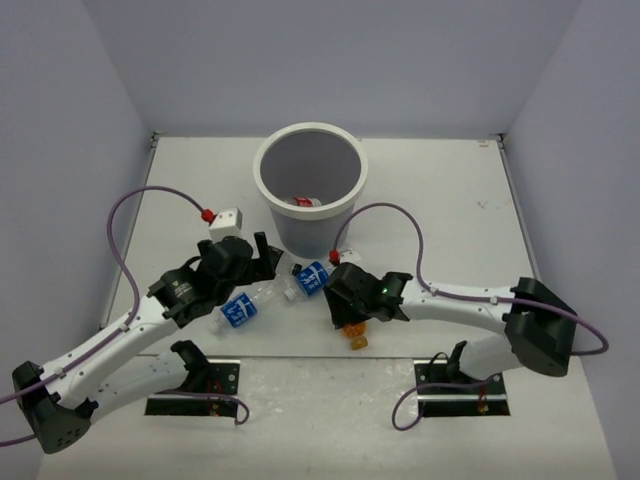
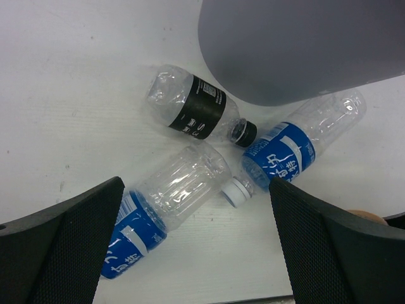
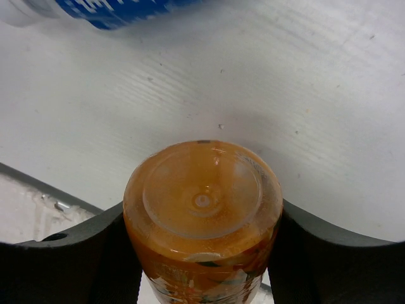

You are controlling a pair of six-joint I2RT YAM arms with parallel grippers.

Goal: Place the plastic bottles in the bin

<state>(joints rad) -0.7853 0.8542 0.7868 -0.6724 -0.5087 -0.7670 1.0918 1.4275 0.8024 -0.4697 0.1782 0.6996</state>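
The grey-white bin [image 1: 262, 170] stands at the back middle with a red-white labelled bottle [image 1: 302, 202] inside; its wall fills the top of the left wrist view [image 2: 304, 44]. My left gripper [image 1: 264, 254] is open and empty, hovering just left of the bin's base. In the left wrist view [image 2: 195, 185] it is above a blue-labelled clear bottle [image 2: 164, 202]. A dark-labelled bottle [image 2: 199, 111] and a second blue-labelled bottle [image 2: 297, 145] lie beyond. My right gripper [image 1: 347, 318] is shut on an orange bottle [image 3: 202, 202] seen base-first, close above the table.
A small white box with a red knob [image 1: 228, 218] sits on my left wrist. Purple cables [image 1: 120, 250] loop over both arms. Two black mounting plates [image 1: 195, 400] sit at the table's near edge. White walls enclose the table on three sides.
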